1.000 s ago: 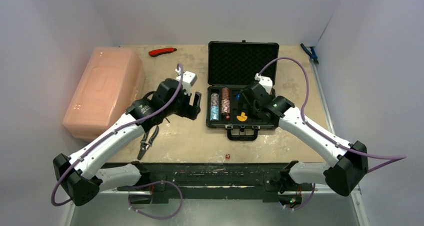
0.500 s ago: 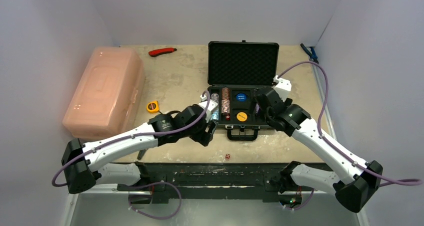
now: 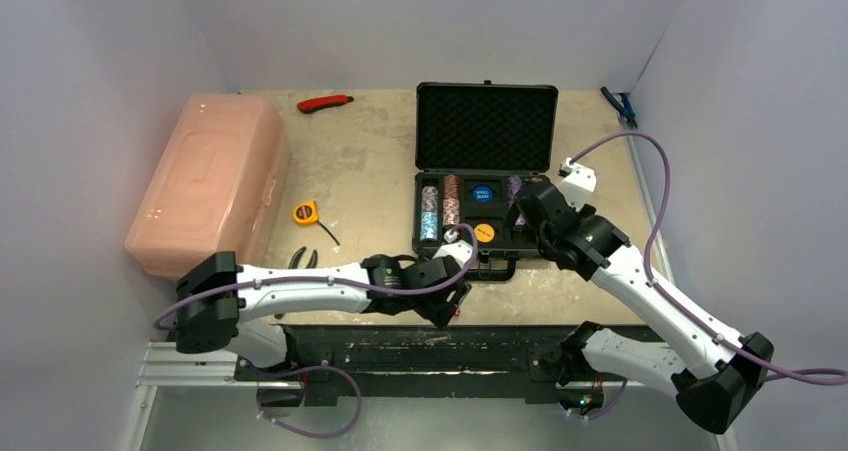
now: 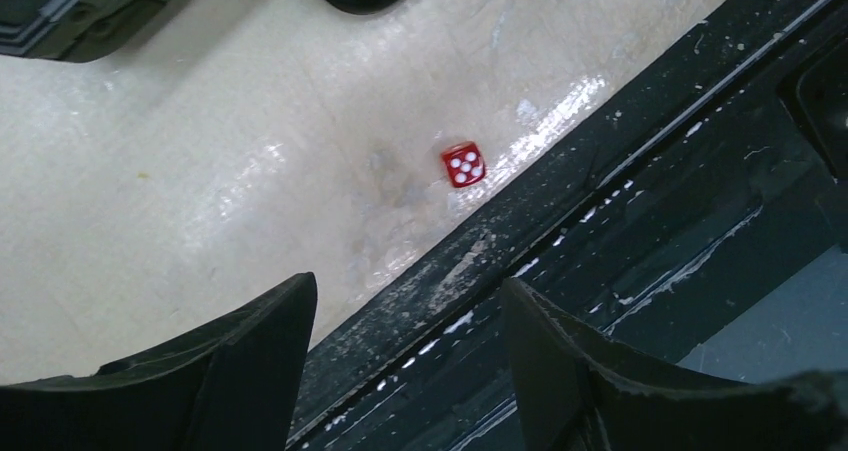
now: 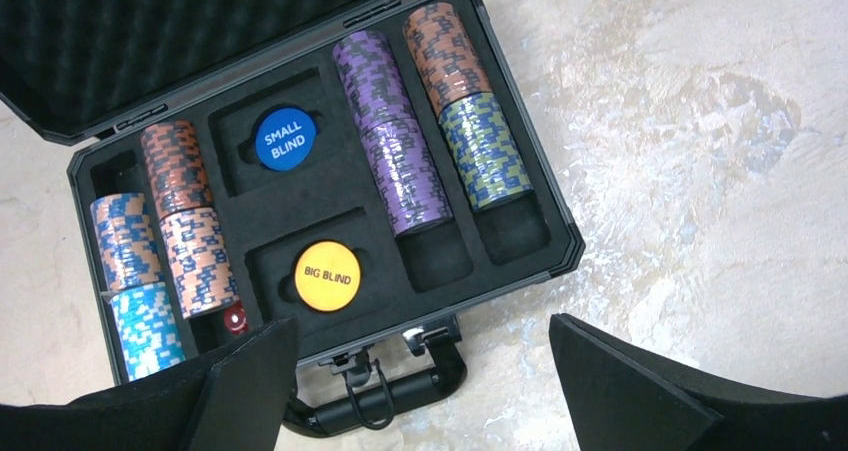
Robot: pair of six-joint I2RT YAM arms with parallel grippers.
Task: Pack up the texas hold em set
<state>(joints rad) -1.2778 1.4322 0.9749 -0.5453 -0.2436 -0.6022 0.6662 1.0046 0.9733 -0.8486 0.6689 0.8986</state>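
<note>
Since one second ago, the left arm swings from beside the case down to the near edge of the table, and the right arm draws back off the tray. Top view: the left gripper [image 3: 447, 309] hangs low at the table's near edge, in front of the open black case [image 3: 487, 126]; the right gripper [image 3: 527, 209] hovers at the case's right side. Left wrist view: jaws parted and empty; a red die [image 4: 464, 164] lies loose on the table [image 4: 200, 171], five pips up, just beside the black edge rail and ahead of the fingertips [image 4: 290, 301]. Right wrist view: jaws spread wide, holding nothing, above the tray, where chip stacks [image 5: 385, 151], blue disc [image 5: 284, 139] and yellow disc [image 5: 326, 275] sit in their slots. Judgement: the stray die is the likely next pickup, and a nudge could roll it off the edge.
</note>
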